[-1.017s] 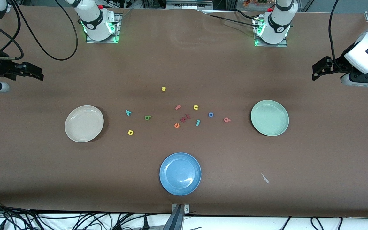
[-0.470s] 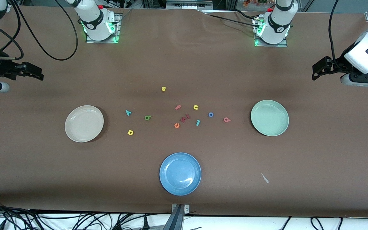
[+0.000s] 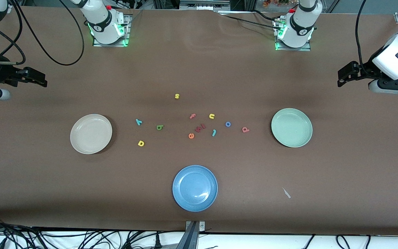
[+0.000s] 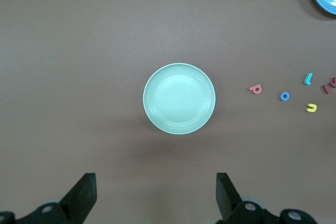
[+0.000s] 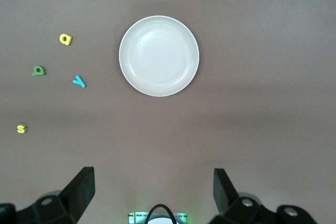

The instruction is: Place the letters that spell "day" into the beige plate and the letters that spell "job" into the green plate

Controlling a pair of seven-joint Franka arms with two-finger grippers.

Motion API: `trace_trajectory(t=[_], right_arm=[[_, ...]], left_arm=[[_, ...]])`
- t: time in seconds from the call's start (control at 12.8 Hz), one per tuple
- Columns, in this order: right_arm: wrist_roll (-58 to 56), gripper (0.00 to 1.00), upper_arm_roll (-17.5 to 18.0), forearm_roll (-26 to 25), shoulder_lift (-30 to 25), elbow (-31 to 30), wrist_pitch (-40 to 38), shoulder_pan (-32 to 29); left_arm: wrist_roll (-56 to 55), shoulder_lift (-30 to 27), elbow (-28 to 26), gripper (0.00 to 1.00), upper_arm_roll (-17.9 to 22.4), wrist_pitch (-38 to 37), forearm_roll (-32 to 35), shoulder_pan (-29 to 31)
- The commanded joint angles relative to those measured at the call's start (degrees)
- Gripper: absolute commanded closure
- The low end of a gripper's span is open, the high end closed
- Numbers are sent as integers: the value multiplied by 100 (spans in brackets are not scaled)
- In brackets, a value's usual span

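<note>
The beige plate [image 3: 91, 134] [image 5: 159, 56] lies toward the right arm's end, the green plate [image 3: 291, 127] [image 4: 179, 98] toward the left arm's end. Between them on the table lie the teal y [image 3: 139, 121], green letter [image 3: 160, 127] and yellow looped letter [image 3: 141, 143]. Closer to the green plate lie the teal j [image 3: 214, 132], blue o [image 3: 228, 124] and salmon letter [image 3: 245, 129]. My right gripper [image 3: 39, 79] [image 5: 153, 176] hangs open and empty high over its table end. My left gripper [image 3: 340, 77] [image 4: 156, 181] hangs open and empty over the other end. Both arms wait.
A blue plate [image 3: 195, 187] sits nearer to the front camera than the letters. Other letters lie among them: a yellow s [image 3: 177, 96], red f [image 3: 192, 116], yellow u [image 3: 211, 116], orange e [image 3: 191, 136] and small red pieces [image 3: 200, 127]. A white scrap [image 3: 286, 193] lies near the front edge.
</note>
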Motion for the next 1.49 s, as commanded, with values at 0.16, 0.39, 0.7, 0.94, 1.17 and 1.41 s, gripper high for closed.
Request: trace_trajectory(t=[0.16,0.39,0.7,0.94,1.17,1.41], right_arm=[[-65,0,18,-12,180,74,-289,12],[-39,0,44,6,312,74,-238,195],[41,0,62,14,532,4,78,442],[41,0,62,58,567,-311,534,512],[41,0,71,128,611,-601,983,714],[32,0,71,129,673,-1207,1842,943]], left_arm=[[61,-46,57,0,-2,-107,-45,-10],[61,-46,57,0,-2,-107,-45,-10],[61,-46,57,0,-2,-107,-45,-10],[122,-37,66,0,-2,-107,-36,-19],[114,33,57,0,-64,-107,-19,-37],[88,235,57,0,-90,-107,-36,-80]])
